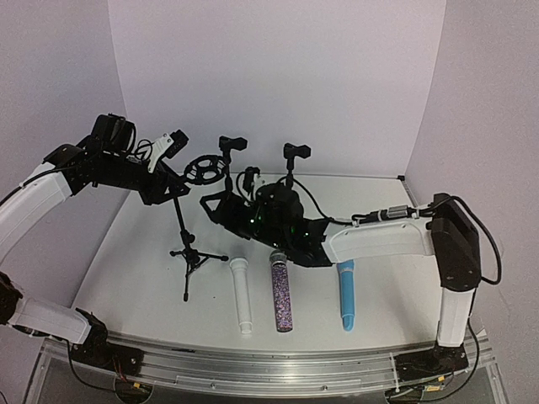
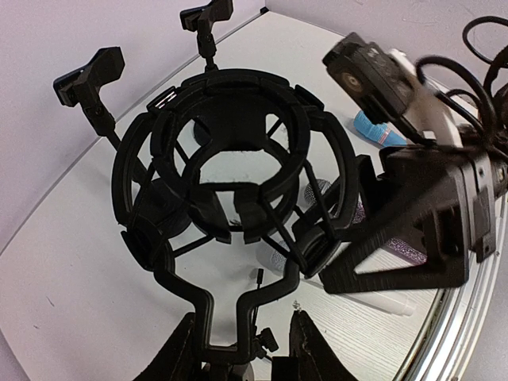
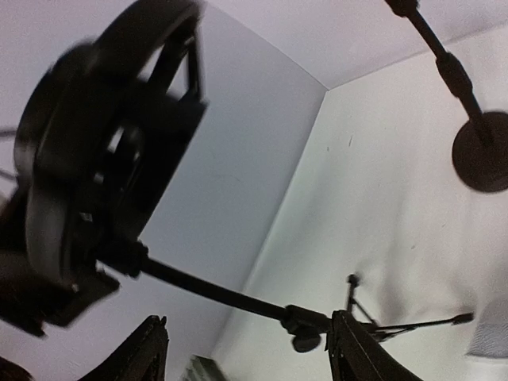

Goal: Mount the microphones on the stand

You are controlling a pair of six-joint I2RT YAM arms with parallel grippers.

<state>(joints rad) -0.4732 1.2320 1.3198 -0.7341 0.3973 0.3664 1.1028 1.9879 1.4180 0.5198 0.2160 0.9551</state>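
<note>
Top external: left jaws clamped on stand (image 1: 192, 255), right jaws apart, microphones (image 1: 280, 295) in neither.

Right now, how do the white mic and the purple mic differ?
The white mic is plain white all over; the purple mic is glittery with a silver mesh head. The white mic lies leftmost in the row; the purple mic lies in the middle. Both lie flat on the table, roughly parallel, heads at the far end.

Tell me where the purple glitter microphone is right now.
In the top view the purple glitter microphone lies flat on the table near the front, between the white microphone on its left and the light blue microphone on its right.
</note>
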